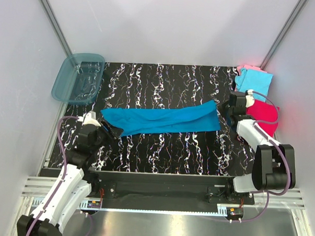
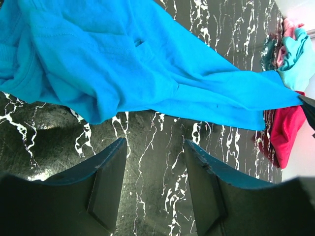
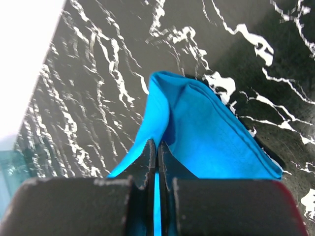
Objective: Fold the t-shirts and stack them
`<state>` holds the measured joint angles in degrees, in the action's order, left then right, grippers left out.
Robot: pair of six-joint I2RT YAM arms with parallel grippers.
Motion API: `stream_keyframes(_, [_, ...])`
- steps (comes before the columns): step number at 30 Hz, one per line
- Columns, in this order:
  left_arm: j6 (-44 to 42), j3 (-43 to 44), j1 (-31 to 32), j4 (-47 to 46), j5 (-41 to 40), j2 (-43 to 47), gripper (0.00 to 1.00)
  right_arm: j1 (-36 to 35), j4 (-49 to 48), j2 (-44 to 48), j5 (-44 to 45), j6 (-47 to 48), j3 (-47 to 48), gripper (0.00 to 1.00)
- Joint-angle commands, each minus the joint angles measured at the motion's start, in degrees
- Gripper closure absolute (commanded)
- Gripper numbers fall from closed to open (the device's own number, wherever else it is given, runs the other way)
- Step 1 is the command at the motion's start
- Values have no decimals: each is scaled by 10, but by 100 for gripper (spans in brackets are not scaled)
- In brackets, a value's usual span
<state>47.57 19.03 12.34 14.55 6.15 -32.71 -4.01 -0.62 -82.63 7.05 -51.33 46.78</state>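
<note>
The large teal-blue t-shirt (image 1: 162, 121) lies stretched in a long band across the middle of the black marbled table (image 1: 161, 149). My right gripper (image 1: 226, 113) is at its right end, shut on a pinched fold of the cloth (image 3: 206, 132); the jaws (image 3: 157, 143) press together with blue fabric between them. At the left end, my left gripper (image 1: 111, 131) stands open over bare table, the shirt's edge (image 2: 123, 64) lying just beyond its fingertips (image 2: 155, 142). Light cyan (image 1: 256, 79), pale pink (image 1: 246, 68) and magenta-red (image 1: 265, 112) t-shirts lie heaped at the back right.
A translucent teal plastic tub (image 1: 78, 78) sits at the table's back left corner. White walls close in both sides and the back. The heap of shirts shows at the right edge of the left wrist view (image 2: 290, 123).
</note>
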Motion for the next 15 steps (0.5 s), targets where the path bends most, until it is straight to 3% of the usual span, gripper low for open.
stream_keyframes(1, [-5, 27, 2, -9, -6, 12, 46, 9, 3, 26, 31, -2, 20, 100])
stream_keyframes(6, [-4, 29, 2, 0, -6, 22, 46, 19, 33, 35, 29, 0, 23, 100])
stream_keyframes(15, [-3, 36, 3, 5, -10, 22, 47, 30, 33, 97, 39, -15, -77, 100])
